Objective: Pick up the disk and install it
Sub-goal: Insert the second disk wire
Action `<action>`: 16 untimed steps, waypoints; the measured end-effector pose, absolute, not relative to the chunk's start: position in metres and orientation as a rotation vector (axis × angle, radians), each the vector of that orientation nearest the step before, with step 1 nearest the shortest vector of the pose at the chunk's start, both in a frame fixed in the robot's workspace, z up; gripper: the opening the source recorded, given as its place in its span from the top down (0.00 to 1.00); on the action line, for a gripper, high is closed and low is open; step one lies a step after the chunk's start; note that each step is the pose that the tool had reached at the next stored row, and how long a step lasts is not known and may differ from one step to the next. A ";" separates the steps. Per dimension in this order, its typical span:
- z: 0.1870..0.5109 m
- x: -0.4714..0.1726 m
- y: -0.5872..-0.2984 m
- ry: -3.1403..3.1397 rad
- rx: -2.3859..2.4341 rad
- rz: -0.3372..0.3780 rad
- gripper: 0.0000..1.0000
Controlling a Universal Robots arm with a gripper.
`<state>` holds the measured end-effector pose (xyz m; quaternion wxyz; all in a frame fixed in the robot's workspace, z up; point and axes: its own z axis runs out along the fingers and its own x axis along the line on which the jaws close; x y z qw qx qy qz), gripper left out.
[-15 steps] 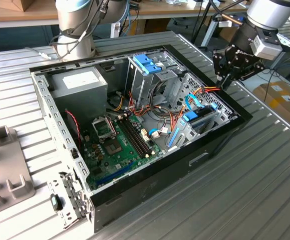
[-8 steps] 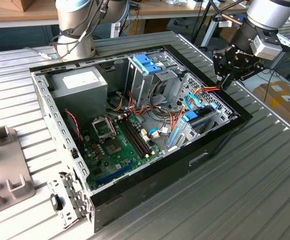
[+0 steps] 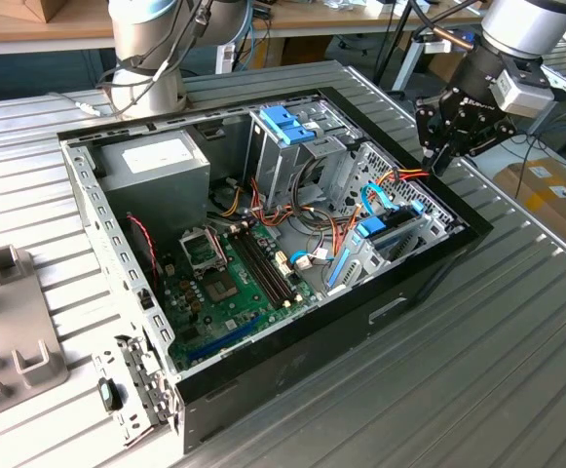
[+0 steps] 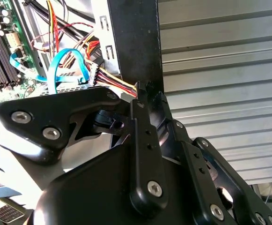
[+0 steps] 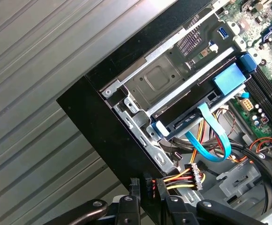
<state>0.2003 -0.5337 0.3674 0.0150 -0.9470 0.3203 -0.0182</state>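
Open computer case (image 3: 414, 283) on a ribbed metal table (image 3: 516, 380), exterior view; clock positions are taken from the case's centre.

The gripper (image 3: 436, 161) hangs at 2 o'clock, over the case's black rim. In both wrist views its fingers (image 4: 145, 117) stand narrow, closed on the black plug (image 5: 148, 182) of a yellow, red and black power lead (image 5: 175, 180). The lead runs from the plug to a black connector (image 5: 197, 173) just inside the rim.

The disk (image 3: 375, 231) lies at 3 o'clock, seated in the drive bay (image 5: 159, 79) along the case's edge, apart from the gripper. In the first wrist view the disk (image 5: 185, 117) shows edge-on beneath the bay's metal plate, with its blue rail (image 5: 229, 79) facing the board. A blue data ribbon (image 5: 210, 145) loops between the disk and the held plug, and loose wire bundles crowd the same corner.

Surroundings: a metal cage with a blue top (image 3: 287, 125) at 12 o'clock; a grey power supply (image 3: 156, 161) at 10 o'clock; the green board (image 3: 229, 283) at 7 o'clock. The supply's white label carries print that cannot be made out. Outside the case, a grey fixture (image 3: 15, 331) sits at 9 o'clock, a metal bracket (image 3: 132, 390) at 8 o'clock, the arm's base (image 3: 146, 68) at 11 o'clock and a cardboard box (image 3: 546, 190) at 3 o'clock, beyond the table.
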 end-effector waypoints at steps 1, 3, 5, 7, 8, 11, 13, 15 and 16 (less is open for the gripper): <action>0.367 0.200 -0.534 0.997 -2.947 -0.056 0.73; 0.367 0.200 -0.534 0.996 -2.947 -0.056 0.73; 0.367 0.200 -0.534 0.996 -2.947 -0.056 0.73; 0.367 0.200 -0.534 0.995 -2.947 -0.056 0.81; 0.367 0.200 -0.534 0.995 -2.948 -0.056 0.81; 0.367 0.200 -0.534 0.995 -2.948 -0.056 0.84; 0.367 0.200 -0.534 0.994 -2.948 -0.056 0.84; 0.367 0.200 -0.534 0.994 -2.948 -0.056 0.84; 0.367 0.200 -0.534 0.994 -2.948 -0.056 0.84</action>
